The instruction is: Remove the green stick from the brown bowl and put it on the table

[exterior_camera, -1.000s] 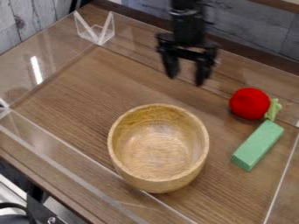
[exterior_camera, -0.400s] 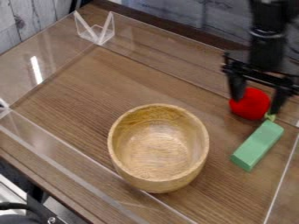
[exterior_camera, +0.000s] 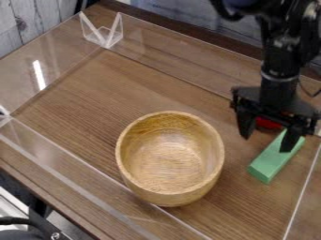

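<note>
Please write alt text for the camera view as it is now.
The open robot hand is above the green stick, which lies on the wooden table to the right of the brown bowl. A red ball is partly hidden behind the hand.

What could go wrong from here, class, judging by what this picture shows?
The open pincer hangs over the red ball and the near end of its reach overlaps the green stick, so it might nudge the ball. The stick already lies on the table, outside the brown bowl, so picking it up again could undo the task.
</note>
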`<state>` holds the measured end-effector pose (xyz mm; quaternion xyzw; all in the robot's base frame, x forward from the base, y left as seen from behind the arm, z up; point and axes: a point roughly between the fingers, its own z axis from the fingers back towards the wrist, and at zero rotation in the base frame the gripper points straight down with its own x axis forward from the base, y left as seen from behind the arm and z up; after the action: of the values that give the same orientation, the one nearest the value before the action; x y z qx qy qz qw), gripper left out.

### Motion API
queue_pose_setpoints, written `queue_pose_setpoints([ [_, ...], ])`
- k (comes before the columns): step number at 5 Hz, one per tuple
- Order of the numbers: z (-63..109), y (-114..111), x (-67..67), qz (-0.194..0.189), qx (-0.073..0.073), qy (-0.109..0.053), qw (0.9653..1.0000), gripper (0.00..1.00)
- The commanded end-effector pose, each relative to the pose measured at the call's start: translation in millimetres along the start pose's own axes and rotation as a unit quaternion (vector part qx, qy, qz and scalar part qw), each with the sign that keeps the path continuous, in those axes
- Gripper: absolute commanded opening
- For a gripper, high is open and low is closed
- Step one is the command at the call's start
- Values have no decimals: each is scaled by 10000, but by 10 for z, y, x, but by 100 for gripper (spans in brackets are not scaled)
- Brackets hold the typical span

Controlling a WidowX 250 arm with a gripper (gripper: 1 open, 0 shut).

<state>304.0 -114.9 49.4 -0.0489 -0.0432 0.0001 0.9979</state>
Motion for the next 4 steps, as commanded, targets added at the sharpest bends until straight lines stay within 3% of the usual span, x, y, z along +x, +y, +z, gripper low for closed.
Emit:
queue_pose_setpoints([
  [1, 308, -117, 35, 69, -125, -664, 9977, 100],
  [2, 295, -145, 9, 131, -121, -760, 9969, 100],
  [3, 170, -240, -54, 20, -155, -861, 9962, 100],
  [4, 165, -306, -102, -177, -119, -1071, 9940, 100],
])
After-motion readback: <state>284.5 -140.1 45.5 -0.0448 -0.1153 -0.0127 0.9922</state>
